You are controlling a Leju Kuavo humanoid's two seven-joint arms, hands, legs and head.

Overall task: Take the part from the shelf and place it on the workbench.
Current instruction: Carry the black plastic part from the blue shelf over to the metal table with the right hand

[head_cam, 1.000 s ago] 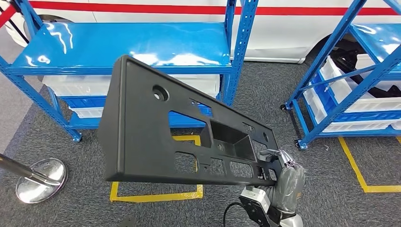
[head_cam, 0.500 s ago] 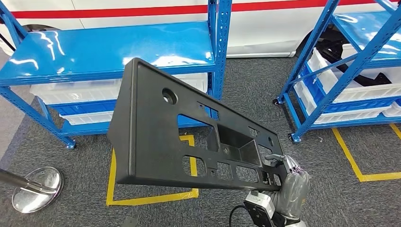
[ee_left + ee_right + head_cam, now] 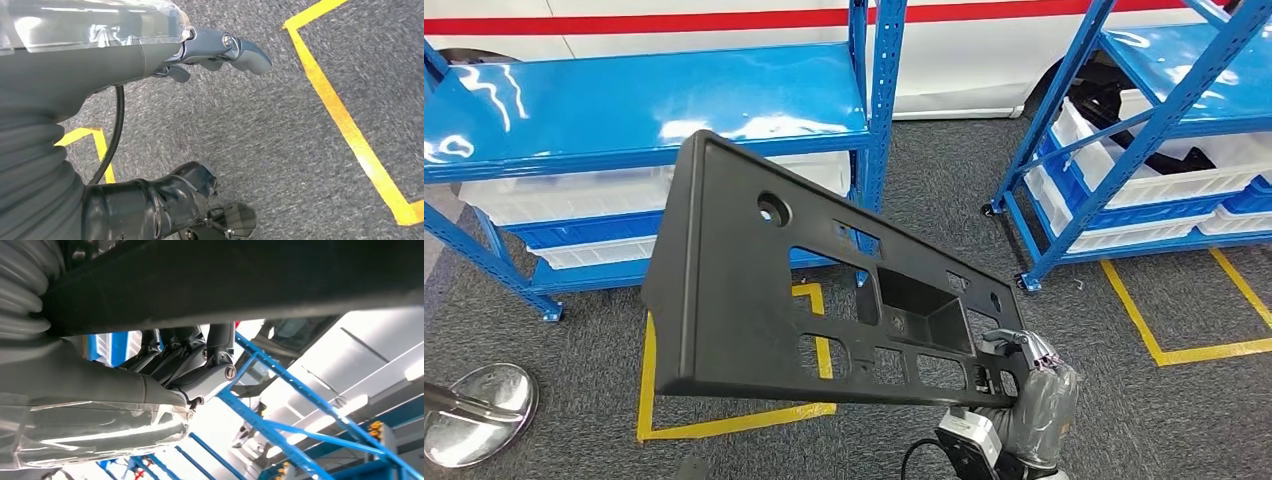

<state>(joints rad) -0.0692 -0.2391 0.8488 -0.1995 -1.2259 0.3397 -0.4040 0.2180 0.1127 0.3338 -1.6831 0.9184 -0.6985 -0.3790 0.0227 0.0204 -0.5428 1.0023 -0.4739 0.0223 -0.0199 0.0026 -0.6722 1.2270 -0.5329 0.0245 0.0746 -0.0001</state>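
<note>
Part: a large black plastic panel (image 3: 764, 290) with a round hole, rectangular cut-outs and a recessed pocket is held in the air, tilted, above the grey carpet (image 3: 1124, 410).
Right robot hand: the right robot hand (image 3: 1024, 385) is clamped on the panel's lower right corner (its dark fingers (image 3: 172, 352) are seen wrapped against the panel's edge in the right wrist view).
Left robot hand: the left robot hand (image 3: 220, 50) is seen over the carpet with nothing in it, its fingers loosely extended.
Shelf: a blue shelf (image 3: 644, 100) is seen behind the panel, with white bins (image 3: 554, 195) beneath.
Floor: yellow tape (image 3: 724, 420) is laid below the panel.
</note>
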